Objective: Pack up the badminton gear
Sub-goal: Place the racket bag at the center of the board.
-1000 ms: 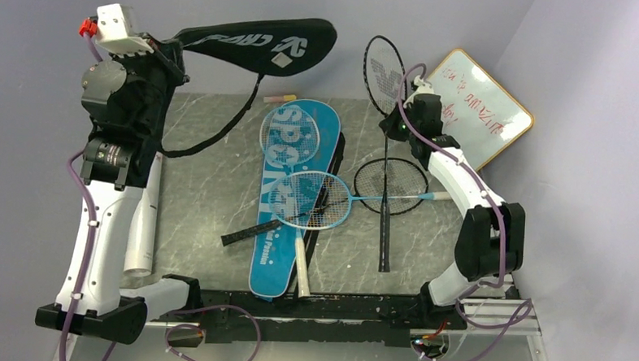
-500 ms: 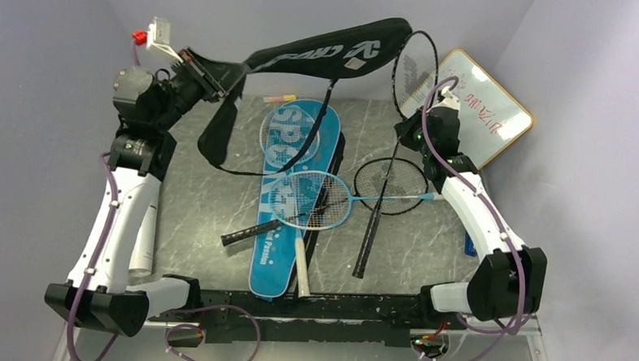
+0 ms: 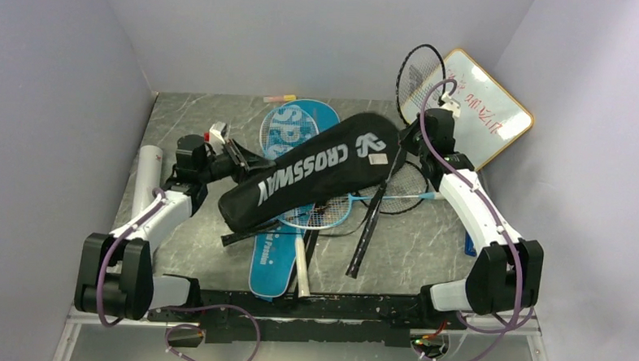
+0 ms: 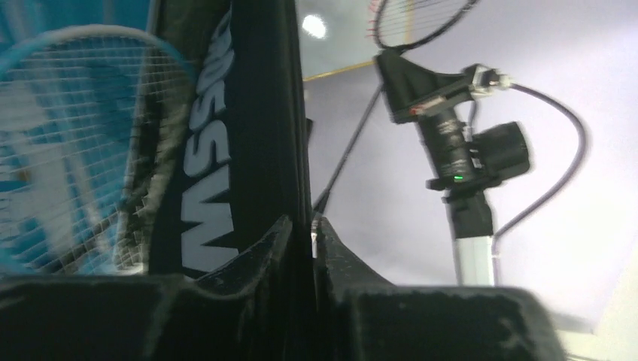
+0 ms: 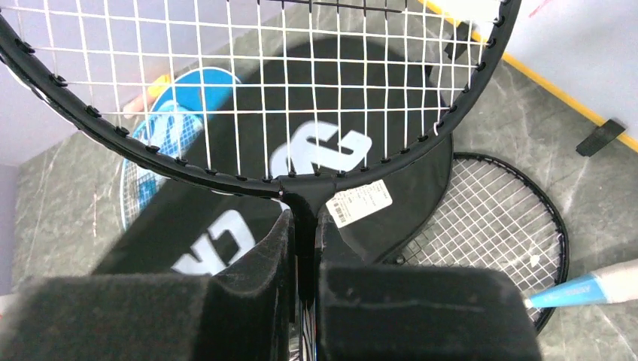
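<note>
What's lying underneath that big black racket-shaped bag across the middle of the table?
From beneath the black racket-shaped bag, a blue racket-shaped bag and a light-blue-framed racket poke out. Their middles are covered, so anything smaller under there is hidden.

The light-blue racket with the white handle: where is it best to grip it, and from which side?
Probably the white handle, from above, jaws across it. It lies flat and bare along the edge of the blue bag, pointing toward the near side, while the black bag covers most of the shaft.
</note>
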`<state>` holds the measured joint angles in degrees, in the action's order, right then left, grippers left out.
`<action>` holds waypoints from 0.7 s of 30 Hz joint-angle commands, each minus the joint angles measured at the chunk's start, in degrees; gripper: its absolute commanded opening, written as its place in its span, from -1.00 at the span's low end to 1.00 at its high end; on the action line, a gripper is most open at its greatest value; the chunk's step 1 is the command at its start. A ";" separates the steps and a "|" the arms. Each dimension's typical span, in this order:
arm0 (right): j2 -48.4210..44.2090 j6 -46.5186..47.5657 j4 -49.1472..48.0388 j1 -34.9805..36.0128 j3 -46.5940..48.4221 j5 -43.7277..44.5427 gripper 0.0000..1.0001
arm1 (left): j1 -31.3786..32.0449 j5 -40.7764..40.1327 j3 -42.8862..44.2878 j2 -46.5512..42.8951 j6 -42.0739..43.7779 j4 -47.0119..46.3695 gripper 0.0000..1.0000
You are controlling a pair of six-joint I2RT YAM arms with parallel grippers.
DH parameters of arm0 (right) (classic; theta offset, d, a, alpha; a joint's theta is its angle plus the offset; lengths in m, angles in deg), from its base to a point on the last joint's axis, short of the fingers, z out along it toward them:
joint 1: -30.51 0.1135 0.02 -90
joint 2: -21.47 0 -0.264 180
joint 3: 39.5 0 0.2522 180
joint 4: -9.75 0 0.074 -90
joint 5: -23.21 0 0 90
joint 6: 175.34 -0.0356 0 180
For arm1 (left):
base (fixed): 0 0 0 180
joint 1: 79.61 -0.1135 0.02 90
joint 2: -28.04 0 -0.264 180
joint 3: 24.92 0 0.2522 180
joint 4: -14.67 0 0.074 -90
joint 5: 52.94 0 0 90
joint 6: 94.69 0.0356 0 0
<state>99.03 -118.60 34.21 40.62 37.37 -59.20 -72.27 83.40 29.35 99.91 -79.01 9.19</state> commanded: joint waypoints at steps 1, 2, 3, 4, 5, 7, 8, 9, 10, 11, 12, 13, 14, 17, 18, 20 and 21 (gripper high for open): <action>2.84 -1.56 -1.43 0.00 2.69 -1.92 -1.00 | -0.92 -0.56 0.93 0.25 12.77 5.53 -0.32; 3.88 -1.92 -1.05 0.12 2.71 -2.80 -1.00 | -0.69 -4.49 2.44 0.05 19.15 12.62 -0.03; 4.68 -2.27 -0.69 0.42 2.59 -3.44 -1.00 | -0.12 -8.93 3.81 -0.54 24.09 18.78 0.21; 5.37 -2.50 -0.23 0.83 2.44 -3.68 -1.00 | 0.71 -14.35 5.49 -1.48 28.86 23.82 0.41; 5.95 -2.58 0.41 1.51 2.31 -3.45 -1.00 | 1.90 -20.07 7.37 -2.48 33.01 28.87 0.62; 7.05 -2.69 2.50 3.21 2.48 -1.80 -1.00 | 4.97 -32.51 11.41 -4.68 39.92 35.83 0.72; 7.46 -2.74 4.71 3.93 2.93 -0.55 -1.00 | 7.28 -39.18 13.15 -5.50 42.54 38.93 0.73; 7.95 -2.88 6.36 4.48 3.43 0.84 -1.00 | 8.99 -43.70 14.85 -6.06 45.16 40.42 0.73; 8.09 -3.02 7.89 4.99 3.84 1.93 -1.00 | 11.09 -45.89 16.02 -6.21 47.79 41.03 0.70; 8.11 -3.04 9.01 5.29 4.00 2.74 -1.00 | 13.18 -47.55 16.99 -6.03 50.51 41.13 0.66; 7.75 -3.36 9.97 5.47 3.97 3.42 -1.00 | 15.27 -48.41 18.02 -4.71 53.26 41.69 0.58; 7.05 -3.73 10.70 5.52 3.49 3.82 -1.00 | 17.85 -48.95 19.31 -3.18 55.81 42.69 0.52; 5.98 -4.03 10.63 5.53 2.59 3.87 -1.00 | 20.71 -49.89 21.05 -1.07 59.29 43.85 0.48; 1.31 -3.90 8.34 5.54 -2.09 2.72 -1.00 | 30.43 -55.16 23.89 5.06 65.40 46.10 0.36; -0.27 -3.86 7.90 5.54 -3.58 2.54 -1.00 | 33.27 -56.55 24.25 6.50 67.52 45.74 0.33; -2.96 -3.63 7.63 5.54 -6.22 1.95 -1.00 | 37.62 -58.53 24.52 9.03 71.48 44.34 0.29; -4.24 -3.44 7.67 5.54 -7.31 1.74 -1.00 | 39.20 -58.67 24.32 9.89 73.23 43.16 0.26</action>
<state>101.47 -121.55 43.70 46.30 32.89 -57.84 -39.40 31.80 53.33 106.27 -18.34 49.86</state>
